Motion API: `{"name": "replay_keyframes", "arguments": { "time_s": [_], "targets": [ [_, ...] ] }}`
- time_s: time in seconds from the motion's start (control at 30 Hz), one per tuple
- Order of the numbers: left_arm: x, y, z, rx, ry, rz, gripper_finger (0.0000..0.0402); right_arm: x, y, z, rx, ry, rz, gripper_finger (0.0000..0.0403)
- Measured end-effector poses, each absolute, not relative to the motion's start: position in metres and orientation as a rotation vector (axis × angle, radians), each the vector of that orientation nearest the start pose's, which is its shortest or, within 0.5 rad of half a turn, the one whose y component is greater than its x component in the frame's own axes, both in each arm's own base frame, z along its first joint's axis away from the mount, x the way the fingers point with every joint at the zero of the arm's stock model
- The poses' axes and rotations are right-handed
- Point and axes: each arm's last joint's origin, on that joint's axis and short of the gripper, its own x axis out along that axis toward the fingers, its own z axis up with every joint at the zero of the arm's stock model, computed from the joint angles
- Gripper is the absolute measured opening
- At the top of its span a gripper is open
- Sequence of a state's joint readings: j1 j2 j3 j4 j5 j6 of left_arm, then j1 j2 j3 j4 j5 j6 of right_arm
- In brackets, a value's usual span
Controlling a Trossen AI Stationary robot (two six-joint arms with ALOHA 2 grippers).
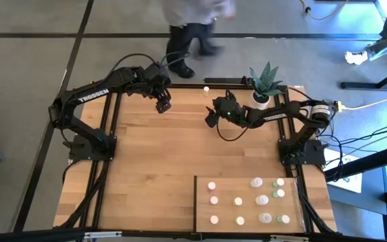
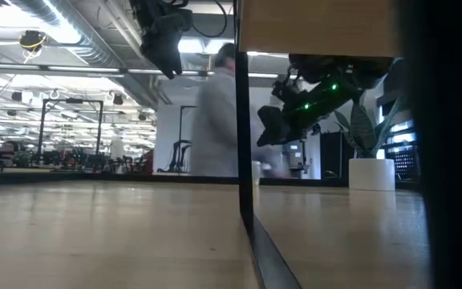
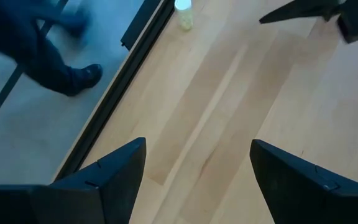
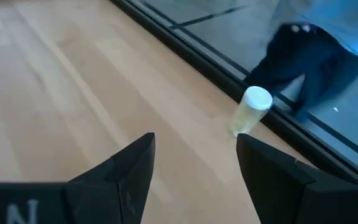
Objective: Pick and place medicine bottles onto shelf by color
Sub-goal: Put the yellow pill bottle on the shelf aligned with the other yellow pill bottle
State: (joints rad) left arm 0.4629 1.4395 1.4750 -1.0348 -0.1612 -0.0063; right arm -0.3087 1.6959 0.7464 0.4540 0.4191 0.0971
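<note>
One bottle (image 4: 251, 112) stands upright at the table's (image 1: 146, 161) far edge; the rest sit on the shelf (image 1: 203, 195) at the near right corner. Right gripper (image 4: 194, 162), jaws apart and empty, hovers near it. Likely light, rigid, tippy: grasp the body below the cap.

Overhead, table-level and two close wrist views, sharing tabletop (image 1: 153, 154).

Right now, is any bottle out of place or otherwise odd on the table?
Yes. One pale yellow bottle stands upright alone at the table's far edge, away from the other bottles grouped on the shelf. The open right gripper hangs near it; the open left gripper waits nearby.
</note>
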Motion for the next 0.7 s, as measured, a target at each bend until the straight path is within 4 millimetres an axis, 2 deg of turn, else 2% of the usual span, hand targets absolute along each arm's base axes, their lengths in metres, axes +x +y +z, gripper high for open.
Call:
{"name": "replay_keyframes", "arguments": {
  "time_s": [0.27,0.53,0.7],
  "targets": [
    [0.248,0.131,0.353,-0.173,0.998,0.587,0.0282,0.312,-0.123,0.139,0.068,0.424,-0.864,0.0228],
    [0.248,0.131,0.353,-0.172,0.997,0.587,0.0282,0.316,-0.137,0.132,0.064,0.356,-0.887,0.0228],
    [0.248,0.131,0.353,-0.169,0.998,0.586,0.0282,0.321,-0.144,0.127,0.066,0.373,-0.853,0.0228]
  ]
}}
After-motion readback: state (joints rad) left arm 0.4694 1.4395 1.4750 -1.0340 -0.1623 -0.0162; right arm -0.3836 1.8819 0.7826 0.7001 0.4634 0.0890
